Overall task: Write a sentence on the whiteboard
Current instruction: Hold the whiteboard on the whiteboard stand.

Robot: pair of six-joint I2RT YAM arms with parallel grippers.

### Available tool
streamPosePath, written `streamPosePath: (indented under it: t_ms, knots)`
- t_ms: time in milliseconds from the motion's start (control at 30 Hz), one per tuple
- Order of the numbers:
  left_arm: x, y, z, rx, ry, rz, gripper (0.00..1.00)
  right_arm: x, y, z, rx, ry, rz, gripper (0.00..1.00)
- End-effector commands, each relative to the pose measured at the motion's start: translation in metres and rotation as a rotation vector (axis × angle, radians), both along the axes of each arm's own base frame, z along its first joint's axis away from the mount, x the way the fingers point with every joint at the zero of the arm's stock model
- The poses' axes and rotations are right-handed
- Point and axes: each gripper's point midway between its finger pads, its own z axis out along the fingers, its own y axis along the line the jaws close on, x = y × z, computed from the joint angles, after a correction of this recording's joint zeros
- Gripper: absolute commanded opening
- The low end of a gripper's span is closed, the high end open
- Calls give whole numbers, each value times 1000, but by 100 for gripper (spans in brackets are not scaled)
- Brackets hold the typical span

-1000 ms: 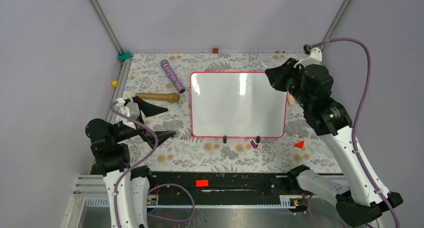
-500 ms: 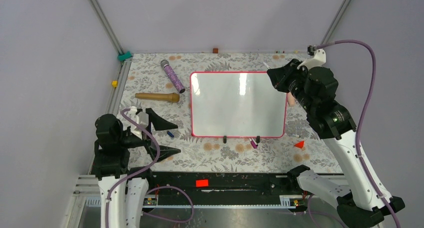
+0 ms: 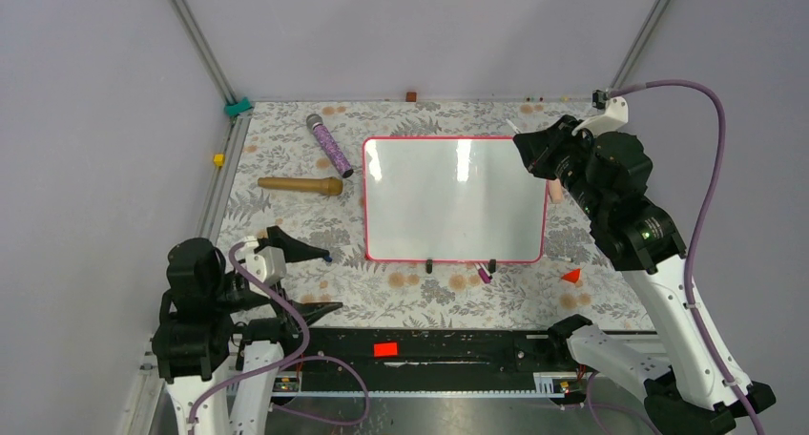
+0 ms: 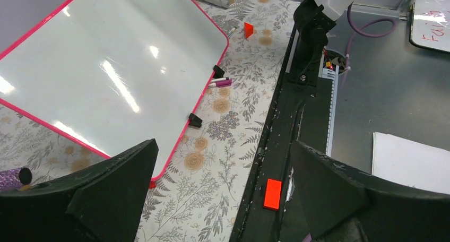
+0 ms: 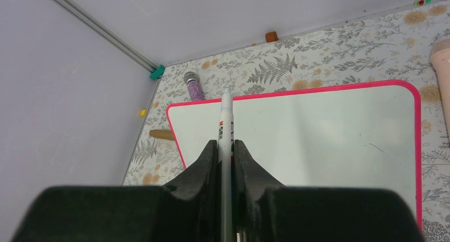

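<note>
The large glossy white whiteboard with a thin pink-red rounded frame (image 3: pixel 456 201) lies flat in the middle of the floral-patterned table (image 3: pixel 281 141), with its small black clips (image 4: pixel 195 120) on the near long edge. I see no writing on it, so I judge that the sentence is not yet begun. The right gripper (image 5: pixel 226 144) hangs over the far right corner of the board, its jaws pinching a slim white plastic marker pen (image 5: pixel 227 112) that sticks out forward between them; whether the tip is capped I cannot tell. To do this step well, I think the arm should bring the pen down at the far left part of the board, where a first line would start. It should tilt the pen so that the tip and not the barrel meets the surface, and press only lightly. The surface looks hard and smooth, with bright reflections, so the tip should glide easily, and a heavy push could shift the board or make the round pen slip in the jaws. The left gripper (image 3: pixel 332 280) is near the front left of the table, well apart from the board, its black pointed jaws spread and holding nothing. Left of the board lie a purple glittery cylinder (image 3: pixel 329 146) and a smooth wooden rod (image 3: pixel 300 184).
</note>
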Motion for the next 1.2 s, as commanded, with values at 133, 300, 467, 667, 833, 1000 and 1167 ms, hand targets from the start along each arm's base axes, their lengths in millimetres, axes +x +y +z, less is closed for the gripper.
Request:
streamPosePath:
  t_ms: [133, 300, 467, 667, 833, 1000, 1167]
  knots:
    - [10, 2, -3, 11, 79, 4, 99, -2, -3, 20, 18, -58, -16, 0]
    - [12, 0, -3, -4, 87, -15, 99, -1, -3, 17, 13, -54, -17, 0]
    - [0, -7, -1, -48, 54, -114, 99, -1, -2, 14, 8, -49, -14, 0]
    - [-4, -8, -17, -33, -51, -156, 99, -3, -5, 17, 1, -62, -19, 0]
    - [-6, -11, -19, -75, -40, -202, 99, -4, -5, 15, -3, -61, -17, 0]
    - [-16, -10, -18, -42, -85, -186, 99, -4, -5, 13, -6, -59, -16, 0]
    - [-20, -11, -14, -47, -96, -196, 99, -5, -8, 6, -12, -49, -27, 0]
